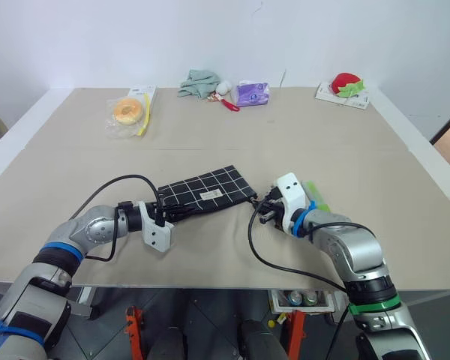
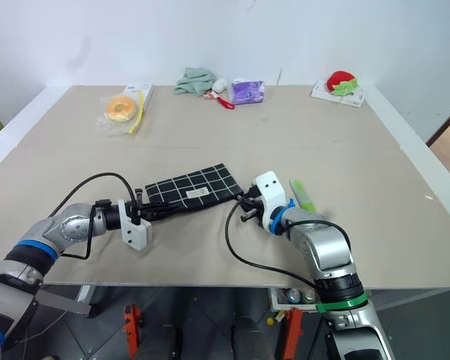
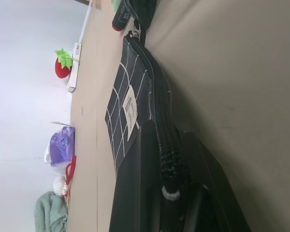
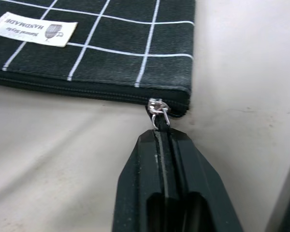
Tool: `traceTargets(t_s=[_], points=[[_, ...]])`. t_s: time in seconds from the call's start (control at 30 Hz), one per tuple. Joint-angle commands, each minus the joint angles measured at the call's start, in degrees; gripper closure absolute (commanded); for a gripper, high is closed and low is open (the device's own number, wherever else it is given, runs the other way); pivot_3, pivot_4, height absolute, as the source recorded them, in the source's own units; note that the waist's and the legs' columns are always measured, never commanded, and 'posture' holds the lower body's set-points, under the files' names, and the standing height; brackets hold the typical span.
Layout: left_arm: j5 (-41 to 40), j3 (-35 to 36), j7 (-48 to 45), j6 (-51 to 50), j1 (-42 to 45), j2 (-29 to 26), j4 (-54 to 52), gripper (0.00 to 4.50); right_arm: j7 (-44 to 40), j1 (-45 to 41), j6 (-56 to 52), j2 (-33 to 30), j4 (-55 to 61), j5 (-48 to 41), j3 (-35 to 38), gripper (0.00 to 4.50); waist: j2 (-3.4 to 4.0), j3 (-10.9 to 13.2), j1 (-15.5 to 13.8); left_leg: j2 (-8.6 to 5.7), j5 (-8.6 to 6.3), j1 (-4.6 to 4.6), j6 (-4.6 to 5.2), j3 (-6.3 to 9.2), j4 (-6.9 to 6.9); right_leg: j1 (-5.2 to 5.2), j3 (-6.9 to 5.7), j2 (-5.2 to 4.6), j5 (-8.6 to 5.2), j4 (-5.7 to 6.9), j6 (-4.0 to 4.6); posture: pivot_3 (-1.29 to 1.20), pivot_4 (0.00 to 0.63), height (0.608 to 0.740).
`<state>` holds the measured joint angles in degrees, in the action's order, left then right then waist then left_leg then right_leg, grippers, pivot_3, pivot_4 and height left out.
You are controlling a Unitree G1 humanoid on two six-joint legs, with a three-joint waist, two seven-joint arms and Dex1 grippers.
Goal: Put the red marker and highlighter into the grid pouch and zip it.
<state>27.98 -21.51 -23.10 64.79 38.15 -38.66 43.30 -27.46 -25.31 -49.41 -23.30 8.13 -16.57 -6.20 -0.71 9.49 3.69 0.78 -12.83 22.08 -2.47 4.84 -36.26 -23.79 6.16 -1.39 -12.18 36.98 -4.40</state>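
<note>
Even, bright light covers my table (image 1: 210, 150); shadows stay faint. Near the grid pouch (image 4: 101, 48), my own fingers (image 4: 169, 193) blur.

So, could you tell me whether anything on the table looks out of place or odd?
Nothing is spilled or damaged. The grid pouch lies askew on the table, its zip closed, while the highlighter and red marker lie outside it beside the right gripper, which is shut on the zipper pull.

Your left gripper (image 1: 181, 213) is low and clamped, pointing right, forearm lying across; your right gripper (image 1: 261, 208) points left toward it, fingers (image 4: 162, 159) pressed together, elbow bent, wrist angled slightly down
</note>
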Motion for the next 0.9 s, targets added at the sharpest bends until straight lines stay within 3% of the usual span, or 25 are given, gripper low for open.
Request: traceTargets(t_s=[0.03, 0.27, 0.5, 0.9], points=[[-0.7, -1.2, -0.9, -0.6, -1.2, 1.5, -0.2, 4.5, -3.7, 0.4, 1.6, 0.1, 6.0, -2.1, -1.6, 4.4, 0.0, 0.0, -0.1, 0.0, 0.0, 0.0, 0.0, 0.0, 0.0, 0.0, 0.0, 0.0, 0.0, 0.0, 0.0, 0.0, 0.15, 0.739], [-3.3, -0.8, -2.1, -1.2, -1.0, 2.5, -0.5, 4.5, -6.6, 2.2, -1.0, 2.8, 12.3, -4.1, -7.7, 4.4, 0.0, 0.0, -0.4, 0.0, 0.0, 0.02, 0.0, 0.02, 0.01, -0.01, -0.01, 0.0, -0.04, 0.0, 0.0, 0.0, 0.15, 0.739], [-12.1, 0.7, -6.6, -3.4, -2.2, 3.1, -4.6, 4.5, -2.6, 2.0, -1.1, 0.6, 6.8, 2.5, -9.8, 4.4, -0.08, 0.0, -0.9, -0.01, 0.0, 0.23, -0.01, 0.02, -0.01, -0.13, -0.01, -0.01, -0.05, -0.06, 0.02, 0.0, 0.15, 0.739], [-16.9, 1.7, -12.3, -7.1, -5.0, 1.9, -9.7, 4.5, -4.8, 2.3, -0.9, -4.2, 8.6, -1.4, 0.8, 4.4, -0.23, 0.2, -0.9, 0.04, -0.01, 0.35, 0.0, 0.06, 0.07, -0.31, -0.04, 0.04, -0.06, -0.05, 0.04, 0.0, 0.15, 0.739]])
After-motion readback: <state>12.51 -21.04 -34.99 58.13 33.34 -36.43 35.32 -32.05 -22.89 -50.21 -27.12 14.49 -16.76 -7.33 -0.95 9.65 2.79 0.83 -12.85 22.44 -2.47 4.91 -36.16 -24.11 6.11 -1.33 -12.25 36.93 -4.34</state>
